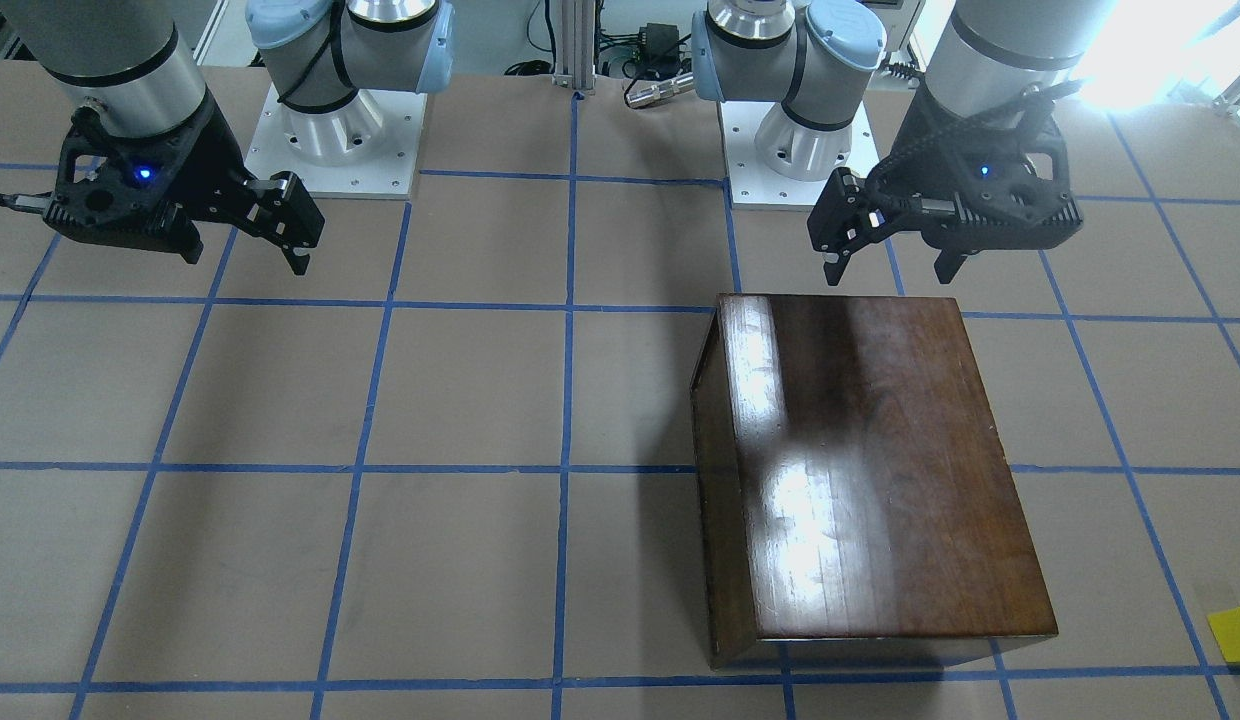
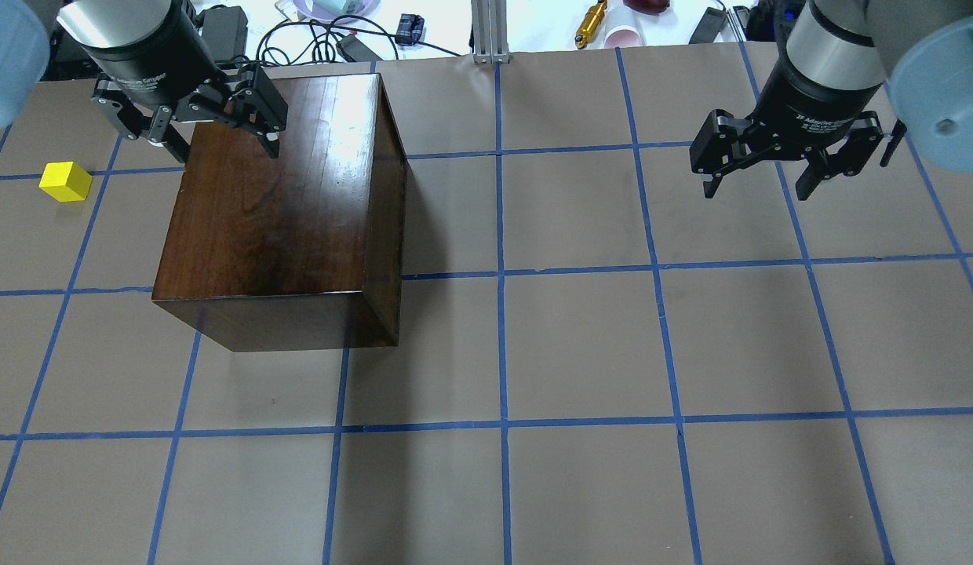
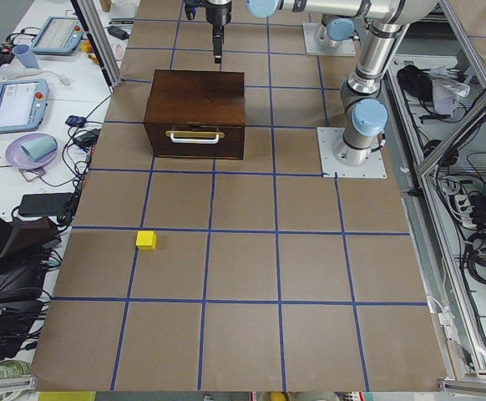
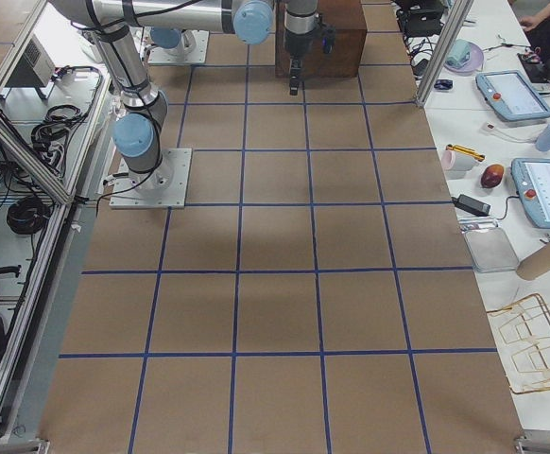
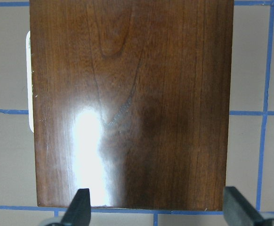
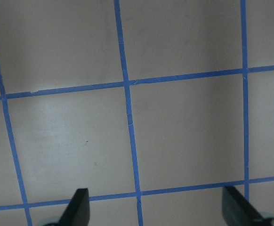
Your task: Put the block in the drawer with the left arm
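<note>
On the table (image 2: pixel 581 345), the cabinet (image 2: pixel 282 196) stands on my left side. Its drawer (image 3: pixel 194 144) is fully shut, with the front facing the table's left end.

1. My left arm (image 2: pixel 133 39) hangs over the cabinet's edge nearest my base. The left jaws are apart and hold nothing. I judge this a ready pose, since both the drawer front and the block are within reach from here.
2. My right arm (image 2: pixel 832 55) hovers over bare table, well apart from the cabinet. The right jaws are apart and empty, and this arm has no part in the task.
3. The block (image 2: pixel 65 181) lies on the table beyond the drawer front, well apart from the cabinet. I judge the drawer must be opened first.

View notes: only the left-end view shows the drawer front and its handle (image 3: pixel 194 132). The overhead view shows the cabinet top and two of its sides. My left wrist view shows the handle only as a pale sliver. The front-facing view cuts the block off at its edge.
</note>
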`<state>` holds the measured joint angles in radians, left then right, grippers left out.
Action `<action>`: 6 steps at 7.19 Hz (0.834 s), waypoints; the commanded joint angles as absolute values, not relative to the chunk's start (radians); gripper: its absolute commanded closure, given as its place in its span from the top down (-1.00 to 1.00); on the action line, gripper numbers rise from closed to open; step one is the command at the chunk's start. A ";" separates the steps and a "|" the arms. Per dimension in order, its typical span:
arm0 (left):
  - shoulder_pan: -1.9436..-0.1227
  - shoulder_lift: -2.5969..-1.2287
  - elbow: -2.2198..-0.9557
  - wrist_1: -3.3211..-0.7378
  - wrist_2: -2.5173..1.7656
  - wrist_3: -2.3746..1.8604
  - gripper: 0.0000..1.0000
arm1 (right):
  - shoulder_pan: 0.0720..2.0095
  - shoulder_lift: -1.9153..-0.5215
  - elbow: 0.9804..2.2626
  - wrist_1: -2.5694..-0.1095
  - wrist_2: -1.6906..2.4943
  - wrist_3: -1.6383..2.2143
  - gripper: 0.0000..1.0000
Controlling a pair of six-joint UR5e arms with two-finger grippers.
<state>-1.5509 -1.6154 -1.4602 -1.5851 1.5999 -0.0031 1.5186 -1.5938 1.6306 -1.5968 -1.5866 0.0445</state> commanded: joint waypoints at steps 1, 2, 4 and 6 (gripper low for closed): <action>-1.548 -1.615 -1.459 -1.585 1.598 -0.002 1.00 | 1.519 -1.594 1.631 -1.597 -1.588 0.044 1.00; -1.548 -1.615 -1.459 -1.585 1.598 -0.002 1.00 | 1.519 -1.594 1.631 -1.597 -1.586 0.044 1.00; -1.540 -1.618 -1.457 -1.585 1.592 0.018 1.00 | 1.519 -1.594 1.631 -1.597 -1.586 0.044 1.00; -1.540 -1.629 -1.457 -1.585 1.580 0.037 1.00 | 1.519 -1.594 1.631 -1.597 -1.586 0.044 1.00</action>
